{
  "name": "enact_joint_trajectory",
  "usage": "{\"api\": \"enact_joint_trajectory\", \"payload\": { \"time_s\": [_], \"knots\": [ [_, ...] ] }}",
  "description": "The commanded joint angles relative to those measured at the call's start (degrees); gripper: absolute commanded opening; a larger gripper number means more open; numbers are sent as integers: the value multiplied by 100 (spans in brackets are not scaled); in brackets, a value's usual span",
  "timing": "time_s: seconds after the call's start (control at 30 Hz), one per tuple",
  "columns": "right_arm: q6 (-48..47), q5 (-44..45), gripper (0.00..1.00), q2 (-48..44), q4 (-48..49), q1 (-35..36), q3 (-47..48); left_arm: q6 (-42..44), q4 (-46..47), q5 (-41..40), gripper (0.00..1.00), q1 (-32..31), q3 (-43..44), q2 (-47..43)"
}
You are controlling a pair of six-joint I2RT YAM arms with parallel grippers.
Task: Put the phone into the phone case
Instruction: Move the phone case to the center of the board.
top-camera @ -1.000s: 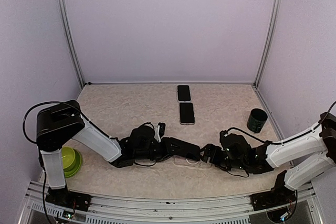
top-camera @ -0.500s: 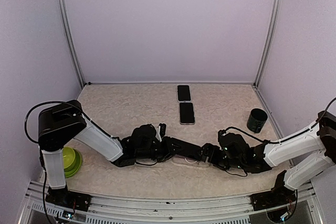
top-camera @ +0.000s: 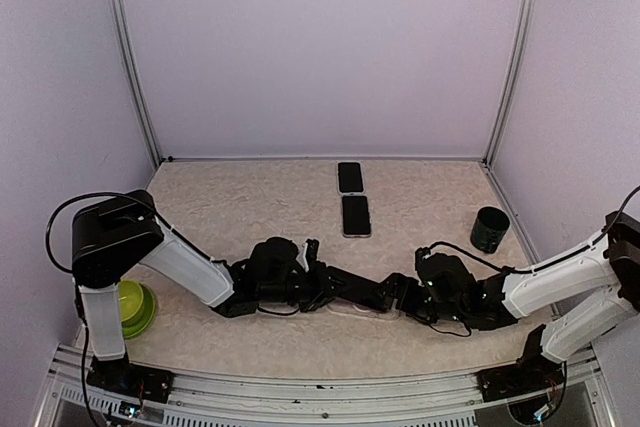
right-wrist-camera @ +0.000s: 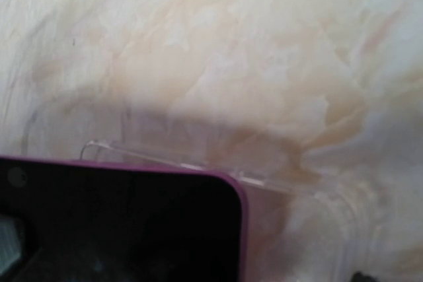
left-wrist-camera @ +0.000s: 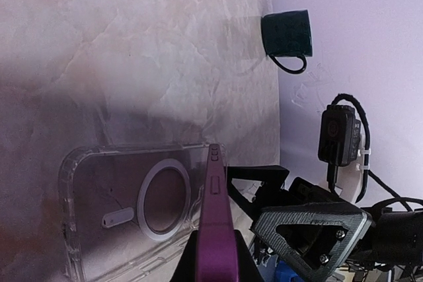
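Purple along its rim, the phone [left-wrist-camera: 217, 229] sits clamped between your left fingers [left-wrist-camera: 187, 270], which are closed tight on it. From the left wrist you see it edge-on, side buttons facing the camera. Its far end reaches the end of the clear phone case [left-wrist-camera: 125, 203] that lies closest to the right arm. The case rests flat on the marbled tabletop [top-camera: 230, 217], near the front and roughly midway between the two arms. Its round ring and camera cut-out show through the plastic.

The phone stands at an angle to the case rather than lying flat in it. From the right wrist you see the phone's dark screen and a rounded purple corner just above the case's transparent rim. Whether that corner is seated inside the rim you cannot tell.

Your right fingers [left-wrist-camera: 310, 226] stand wide apart just beyond that end of the case, facing the left arm. The pictures do not show whether they touch the case or the phone.

Further back, two dark phones [top-camera: 350, 177] lie in a line at the middle of the tabletop, well apart from the arms. A dark green mug [top-camera: 490, 229] stands near the right wall. A light green bowl [top-camera: 135, 307] sits beside the left arm's base.
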Motion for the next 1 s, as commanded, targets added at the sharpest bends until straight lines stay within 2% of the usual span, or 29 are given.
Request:
{"api": "enact_joint_trajectory", "payload": {
  "time_s": [0.0, 0.27, 0.57, 0.97],
  "knots": [
    [-62, 34, 91, 13, -252, -50, 87, -161, 121, 166, 0, 35, 209, -44],
    [-118, -2, 91, 79, -231, -50, 129, -184, -252, 58, 0, 39, 327, 64],
    [-146, -55, 91, 235, -163, -47, 152, -393, -5, 493, 0, 65, 506, 601],
    [-402, -95, 93, 349, -44, -49, 215, -138, 74, 619, 0, -13, 604, 976]
  ]
}}
